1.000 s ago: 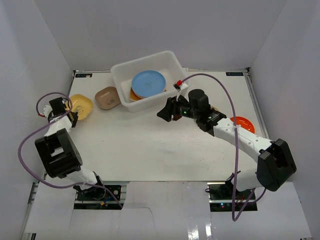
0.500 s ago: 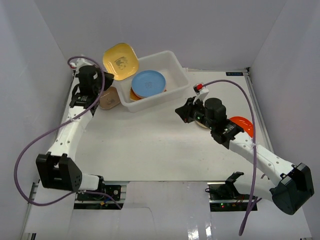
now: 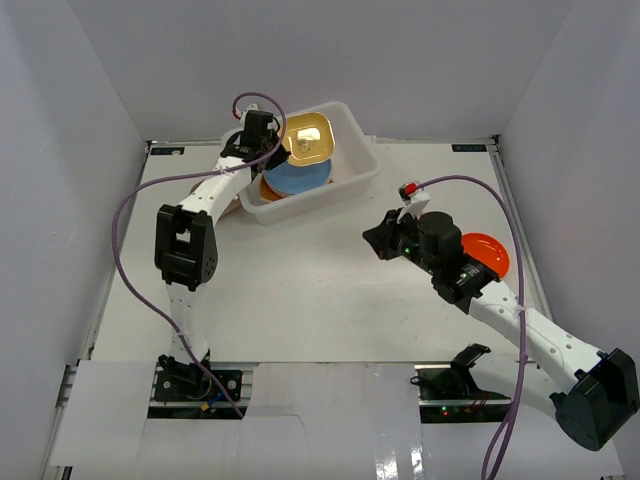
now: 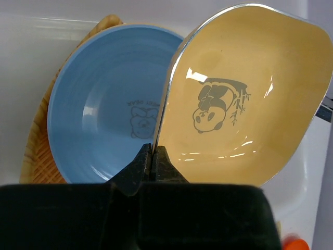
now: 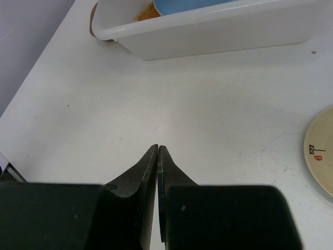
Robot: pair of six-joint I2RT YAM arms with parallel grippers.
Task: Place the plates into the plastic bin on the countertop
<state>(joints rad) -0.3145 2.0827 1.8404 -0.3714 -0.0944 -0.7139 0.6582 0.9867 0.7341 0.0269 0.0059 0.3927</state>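
My left gripper [image 3: 270, 140] [image 4: 153, 149] is shut on the rim of the squarish yellow plate [image 3: 305, 138] [image 4: 234, 99], which carries a panda drawing and is held tilted over the plastic bin [image 3: 320, 200] [image 5: 218, 36]. Inside the bin a round blue plate [image 3: 297, 176] [image 4: 104, 109] rests on a woven wicker plate [image 3: 268, 189] [image 4: 39, 156]. My right gripper [image 3: 372, 238] [image 5: 157, 148] is shut on nothing, high over the countertop [image 3: 300, 290] in front of the bin. An orange plate [image 3: 488, 252] lies partly under the right arm. The right wrist view catches the edge of a cream plate [image 5: 320, 151].
White walls [image 3: 60, 150] close in the countertop on the left, back and right. A sliver of a brown dish [image 5: 93, 15] shows by the bin's left end. The left arm [image 3: 200, 195] stretches along the table's left side to the bin.
The left arm lifted the yellow plate from the table's left side and swung it over the bin. The right gripper shut and drew back from the bin toward the right.
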